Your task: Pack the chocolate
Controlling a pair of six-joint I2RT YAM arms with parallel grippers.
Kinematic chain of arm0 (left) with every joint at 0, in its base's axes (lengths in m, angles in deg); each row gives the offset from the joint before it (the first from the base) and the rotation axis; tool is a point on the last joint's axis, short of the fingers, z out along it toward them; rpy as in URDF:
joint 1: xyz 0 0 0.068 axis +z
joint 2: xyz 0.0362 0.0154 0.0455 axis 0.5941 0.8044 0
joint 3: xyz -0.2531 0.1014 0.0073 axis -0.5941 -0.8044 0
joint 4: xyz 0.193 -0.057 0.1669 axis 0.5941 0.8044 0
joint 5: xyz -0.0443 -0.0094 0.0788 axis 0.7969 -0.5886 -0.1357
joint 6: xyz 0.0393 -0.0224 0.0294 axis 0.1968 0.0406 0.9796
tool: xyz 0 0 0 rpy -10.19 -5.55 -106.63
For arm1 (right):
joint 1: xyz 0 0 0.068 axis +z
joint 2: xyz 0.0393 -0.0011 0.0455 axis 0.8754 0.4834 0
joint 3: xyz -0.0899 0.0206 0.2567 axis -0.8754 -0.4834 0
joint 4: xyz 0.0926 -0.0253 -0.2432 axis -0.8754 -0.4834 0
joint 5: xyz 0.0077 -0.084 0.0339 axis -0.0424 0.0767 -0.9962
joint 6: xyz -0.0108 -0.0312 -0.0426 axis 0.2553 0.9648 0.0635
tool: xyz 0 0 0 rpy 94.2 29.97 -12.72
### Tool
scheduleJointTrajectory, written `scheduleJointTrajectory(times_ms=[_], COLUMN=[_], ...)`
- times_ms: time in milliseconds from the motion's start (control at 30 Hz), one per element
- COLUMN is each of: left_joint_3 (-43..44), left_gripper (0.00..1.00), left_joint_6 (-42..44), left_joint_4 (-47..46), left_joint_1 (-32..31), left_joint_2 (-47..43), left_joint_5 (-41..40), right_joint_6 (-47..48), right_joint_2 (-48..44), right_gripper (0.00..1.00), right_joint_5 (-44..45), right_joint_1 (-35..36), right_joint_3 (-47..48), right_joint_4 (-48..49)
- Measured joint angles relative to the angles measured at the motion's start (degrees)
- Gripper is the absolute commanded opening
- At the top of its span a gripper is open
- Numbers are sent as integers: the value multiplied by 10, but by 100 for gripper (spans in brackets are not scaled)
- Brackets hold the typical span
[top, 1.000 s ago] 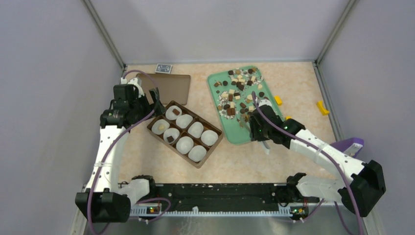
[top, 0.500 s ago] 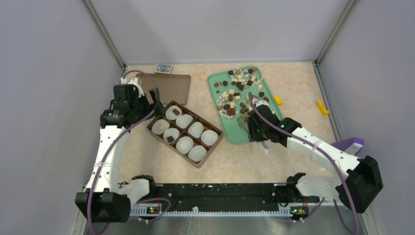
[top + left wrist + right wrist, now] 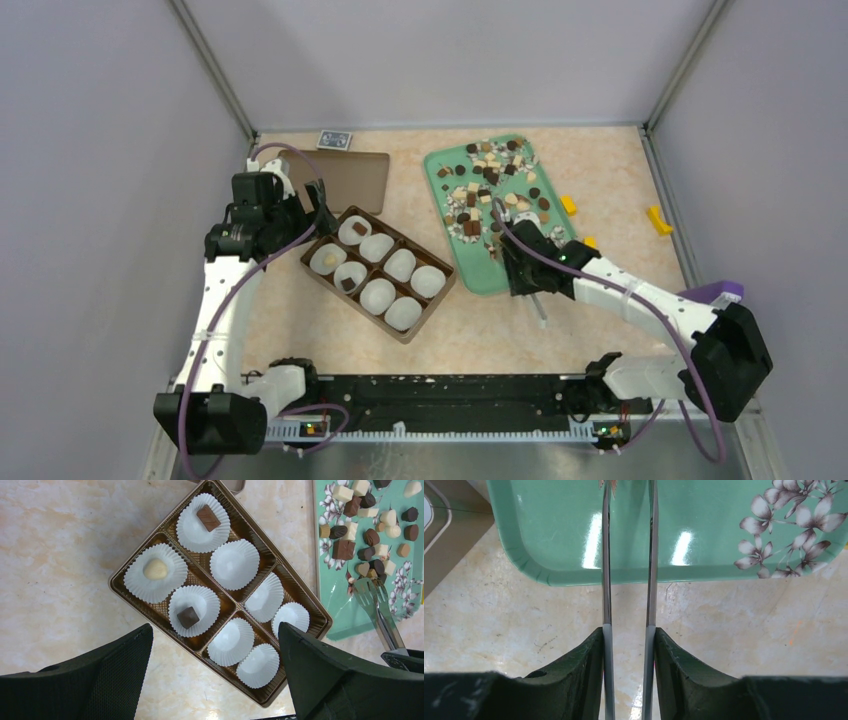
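Note:
The chocolate [image 3: 490, 180] lies as several small dark, tan and cream pieces over the far half of a green flowered tray [image 3: 470, 275]. My right gripper [image 3: 522, 268] is shut on metal tongs [image 3: 606, 580], squeezing the two arms near their handle end. The tong tips [image 3: 371, 587] reach into the pieces at the tray's near part. A brown box [image 3: 378, 272] holds several white paper cups. Three cups carry a piece: brown [image 3: 208, 518], cream [image 3: 155, 569], dark [image 3: 188, 617]. My left gripper [image 3: 215, 630] hangs open above the box's far left corner, holding nothing.
A brown lid [image 3: 345, 180] lies behind the box, with a small blue patterned card [image 3: 335, 140] at the back wall. Yellow blocks [image 3: 568, 205] [image 3: 657, 218] sit right of the tray. A purple object [image 3: 715, 297] rests by the right wall.
My right arm has come down a little at the tray's near end, and the tongs' arms have come slightly closer together. The left arm has not moved.

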Motion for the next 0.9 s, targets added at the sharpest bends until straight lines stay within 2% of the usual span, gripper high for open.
scheduleJointTrajectory(times_ms=[167,333,567,733,900], left_joint_3=[0,0,0,0,0], left_gripper=[99,99,99,99,99], left_joint_6=[0,0,0,0,0], left_joint_4=[-1,-1,-3,-3,-3], left_joint_1=[0,0,0,0,0], left_joint_2=[4,8,8,7,6], left_joint_5=[0,0,-3,-15,-30], right_joint_6=[4,4,4,8,17], right_joint_2=[4,4,1,0,34], right_gripper=[24,19,17,17,17], right_joint_5=[9,19,20,-18,-44], right_joint_1=[9,12,14,17,60], right_joint_3=[2,21,90,157,242], right_joint_4=[-3,-23,-49,-54,-41])
